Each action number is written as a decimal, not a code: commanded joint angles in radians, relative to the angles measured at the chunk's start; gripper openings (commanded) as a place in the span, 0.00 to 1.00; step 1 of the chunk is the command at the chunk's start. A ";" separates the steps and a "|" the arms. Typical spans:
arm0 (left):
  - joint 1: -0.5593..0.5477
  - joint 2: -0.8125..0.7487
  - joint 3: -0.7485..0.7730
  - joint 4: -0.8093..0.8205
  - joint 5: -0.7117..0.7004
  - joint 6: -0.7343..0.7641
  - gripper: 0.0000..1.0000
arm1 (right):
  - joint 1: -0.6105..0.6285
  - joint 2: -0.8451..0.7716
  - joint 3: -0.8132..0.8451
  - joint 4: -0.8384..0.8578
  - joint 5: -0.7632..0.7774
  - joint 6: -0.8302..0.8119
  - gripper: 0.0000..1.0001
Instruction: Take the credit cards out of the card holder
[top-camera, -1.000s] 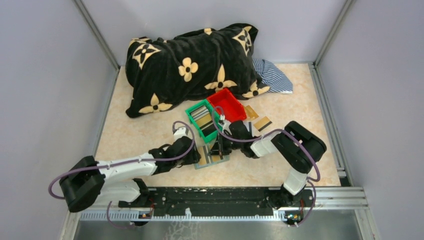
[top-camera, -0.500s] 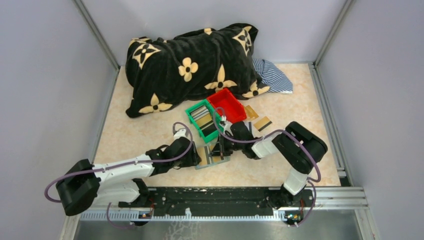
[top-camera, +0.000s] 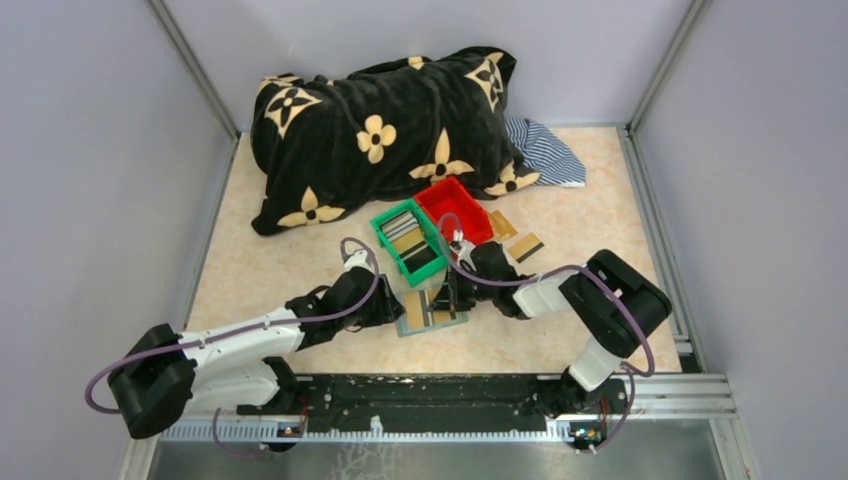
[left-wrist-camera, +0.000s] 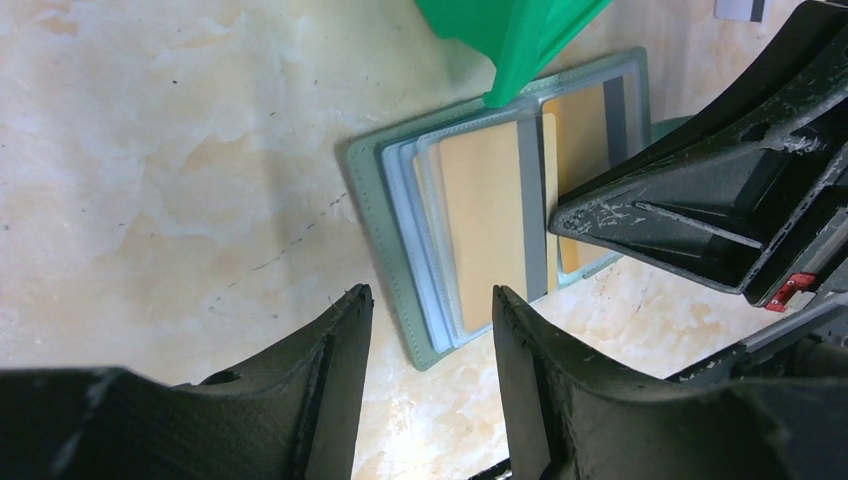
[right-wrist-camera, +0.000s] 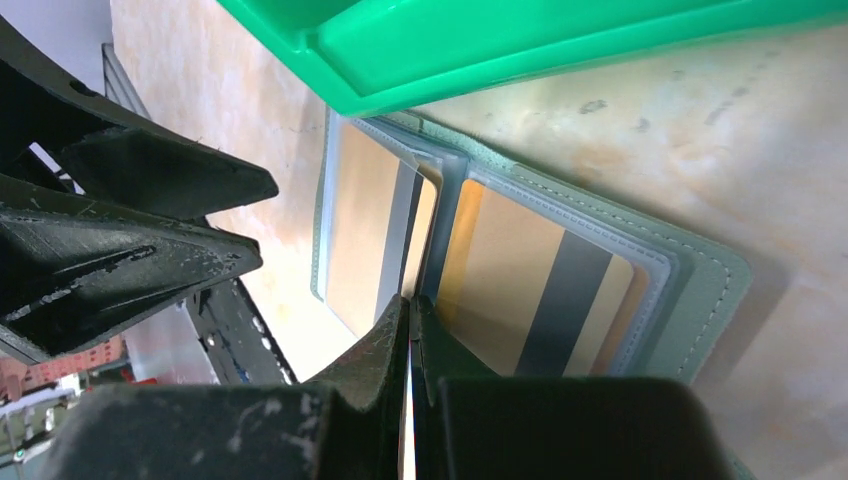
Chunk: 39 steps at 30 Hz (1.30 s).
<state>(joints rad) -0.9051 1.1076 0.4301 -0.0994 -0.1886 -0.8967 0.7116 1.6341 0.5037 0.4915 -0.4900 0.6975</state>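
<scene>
Credit cards (left-wrist-camera: 482, 232) sit in the open card holder (left-wrist-camera: 372, 215); left claw (left-wrist-camera: 432, 300) is spread beside it, right claw (right-wrist-camera: 410, 312) pressed together.

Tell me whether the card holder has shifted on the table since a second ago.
Yes. The card holder has slid slightly rightward in the top view, judged against the green bin, which stayed put.
</scene>
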 joint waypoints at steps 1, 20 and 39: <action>0.012 0.013 0.014 0.056 0.035 0.009 0.54 | -0.044 -0.073 -0.017 -0.043 0.033 -0.052 0.00; 0.080 0.024 -0.096 0.463 0.234 0.000 0.54 | -0.068 -0.071 0.069 -0.227 -0.056 -0.196 0.00; 0.094 0.259 -0.129 0.612 0.271 -0.073 0.52 | -0.069 -0.092 0.071 -0.264 -0.061 -0.201 0.00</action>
<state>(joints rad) -0.8154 1.3617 0.2687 0.5903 0.1059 -0.9623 0.6449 1.5681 0.5518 0.2180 -0.5472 0.5163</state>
